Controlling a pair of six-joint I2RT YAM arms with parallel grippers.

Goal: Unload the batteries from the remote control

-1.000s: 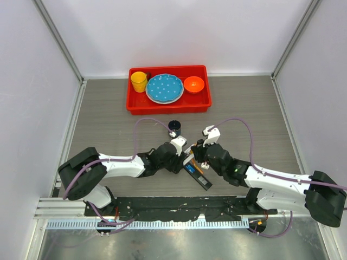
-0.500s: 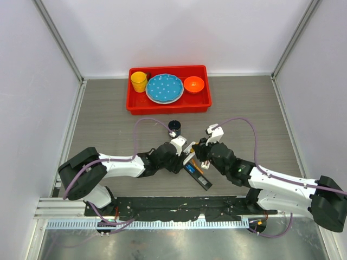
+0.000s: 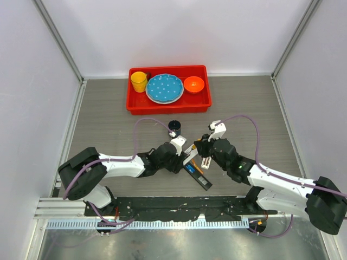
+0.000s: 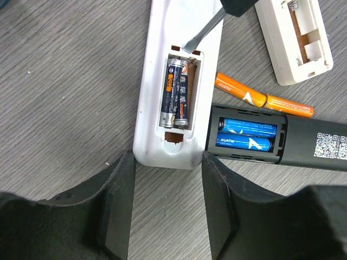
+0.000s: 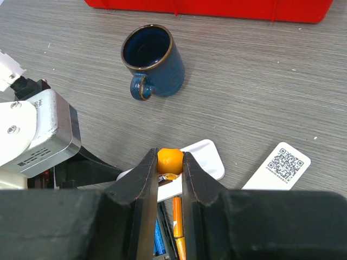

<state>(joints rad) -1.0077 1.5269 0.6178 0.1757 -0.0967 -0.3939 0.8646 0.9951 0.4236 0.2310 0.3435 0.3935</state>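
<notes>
Top view: left gripper (image 3: 184, 159) and right gripper (image 3: 205, 158) meet at mid-table (image 3: 108, 124), tips close together, black remote (image 3: 198, 176) just beside them. Blue mug (image 3: 174, 128) stands behind; red tray (image 3: 168, 108) at the far edge. Left wrist view: jaws half-wide, pressed on both sides of the white remote (image 4: 157, 59). Its bay is open, two dark grey batteries (image 4: 176, 92) seated inside, and the screwdriver (image 4: 201, 31) tip rests at the bay's top edge. Two blue batteries (image 4: 246, 135) sit in the black remote; two orange batteries (image 4: 263, 100) lie loose on the table. Right wrist view: jaws narrow, clamped on the screwdriver's orange handle.
</notes>
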